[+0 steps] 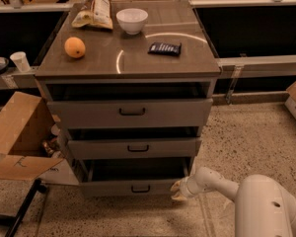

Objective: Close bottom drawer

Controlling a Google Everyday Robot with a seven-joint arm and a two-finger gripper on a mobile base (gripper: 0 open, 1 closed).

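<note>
The bottom drawer (133,187) is the lowest of three grey-brown drawers in the cabinet. It stands pulled out a little, with a dark gap above its flat front and a small black handle (140,188) in the middle. My gripper (178,191) is at the end of the white arm (217,181), low at the right. It sits at the right end of the drawer front, touching or nearly touching it. The middle drawer (135,147) and the top drawer (130,112) also stand slightly out.
The cabinet top (187,65) holds an orange (75,47), a white bowl (132,20), a chip bag (96,6) and a dark snack bar (165,48). An open cardboard box (17,137) stands at the left. Speckled floor (251,142) lies to the right.
</note>
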